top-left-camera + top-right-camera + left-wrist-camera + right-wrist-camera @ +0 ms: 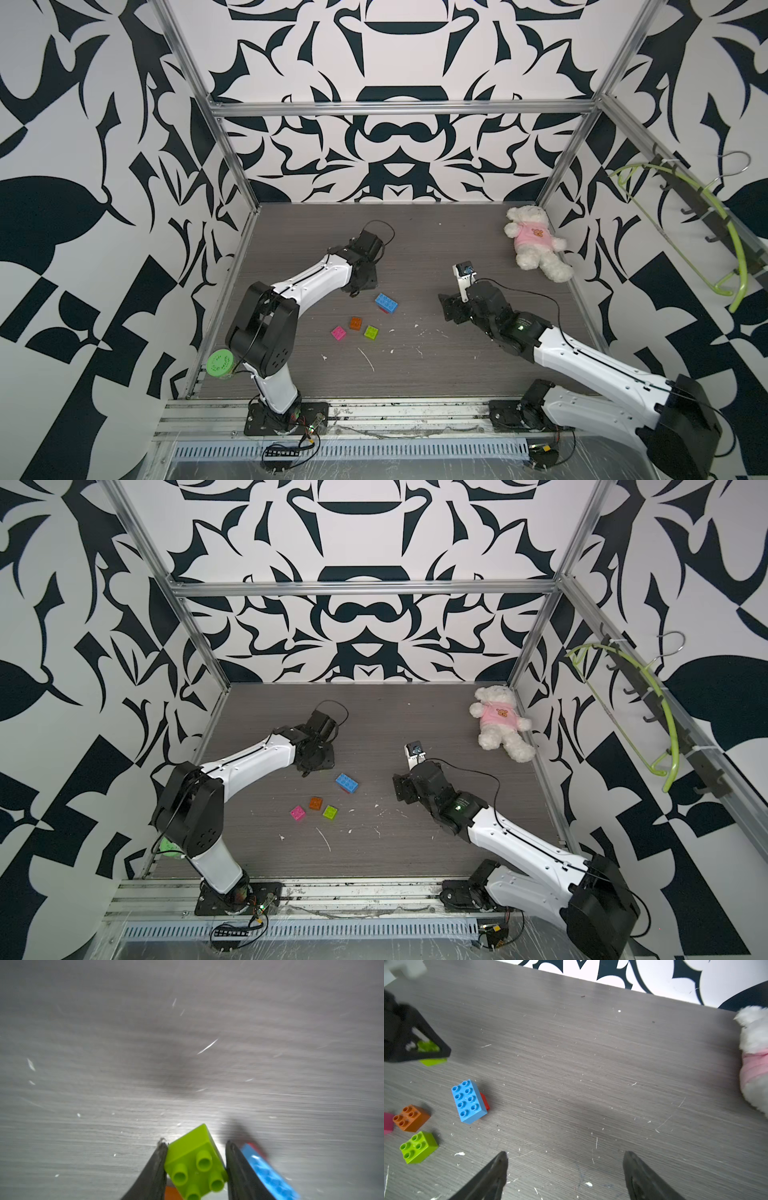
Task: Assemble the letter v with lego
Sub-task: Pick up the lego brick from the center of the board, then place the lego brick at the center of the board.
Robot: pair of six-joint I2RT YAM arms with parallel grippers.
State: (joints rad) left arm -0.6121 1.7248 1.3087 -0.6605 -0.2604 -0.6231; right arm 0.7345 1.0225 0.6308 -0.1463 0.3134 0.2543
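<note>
Nearest my bases, the pink brick point(338, 333), orange brick point(355, 323) and loose lime green brick point(371, 331) lie apart on the table point(415, 374). Just beyond, the blue brick point(386, 302) sits atop the red brick point(484, 1101), with my right gripper point(565, 1154) alongside, jaws wide apart and empty. Farther out, my left gripper point(196, 1144) clamps the second lime green brick point(195, 1165).

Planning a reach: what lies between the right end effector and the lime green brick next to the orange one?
Only bare, white-flecked tabletop separates the right end effector from that lime green brick, per the right wrist view.
</note>
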